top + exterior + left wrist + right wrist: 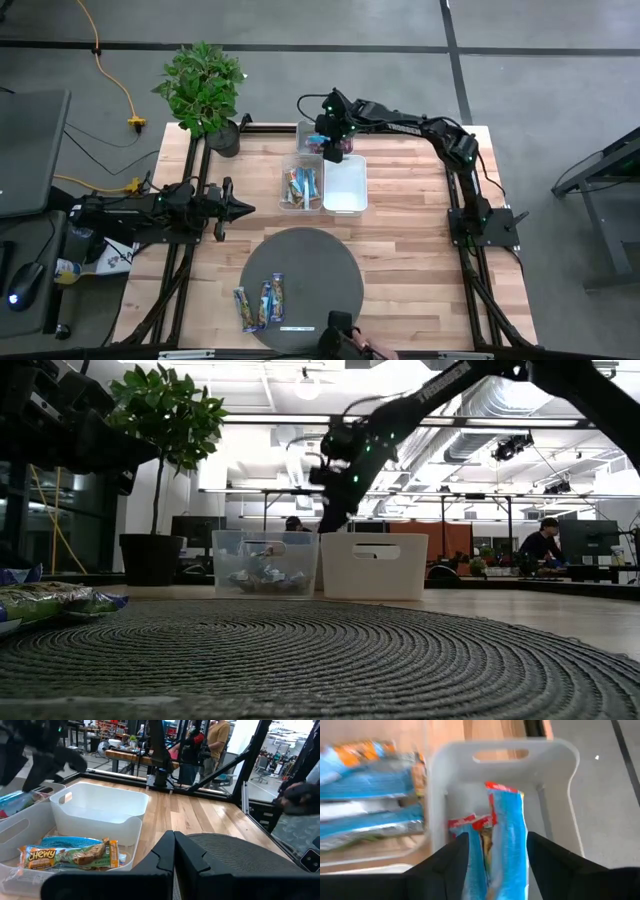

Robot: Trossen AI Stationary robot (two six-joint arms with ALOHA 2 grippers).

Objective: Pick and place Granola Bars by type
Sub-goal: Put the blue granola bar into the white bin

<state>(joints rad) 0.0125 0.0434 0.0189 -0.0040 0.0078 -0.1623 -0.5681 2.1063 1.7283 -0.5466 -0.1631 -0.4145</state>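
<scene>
My right gripper [334, 146] [498, 842] hangs open over a small bin [505, 755] at the table's far edge, fingers slanting down into it. A blue granola bar with red ends [507, 830] lies between the fingers inside that bin, with a gap on one side. More bars [302, 185] [70, 855] lie in a clear bin beside a white bin [345, 188]. Three bars [258, 303] lie on the round dark mat [315, 262] near the front. My left gripper [245, 208] [174, 855] waits shut at the table's left, holding nothing. My right gripper has its fingers on either side of the blue bar's long edges [475, 845]. There is a clear gap at one finger. I cannot tell whether the other finger [457, 860] touches the bar. The bar lies in the bin.
A potted plant [203, 90] stands at the far left corner. A thin white strip [295, 328] lies at the mat's near edge. The white bin [100, 810] holds nothing that shows. People [220, 740] stand in the room beyond the table.
</scene>
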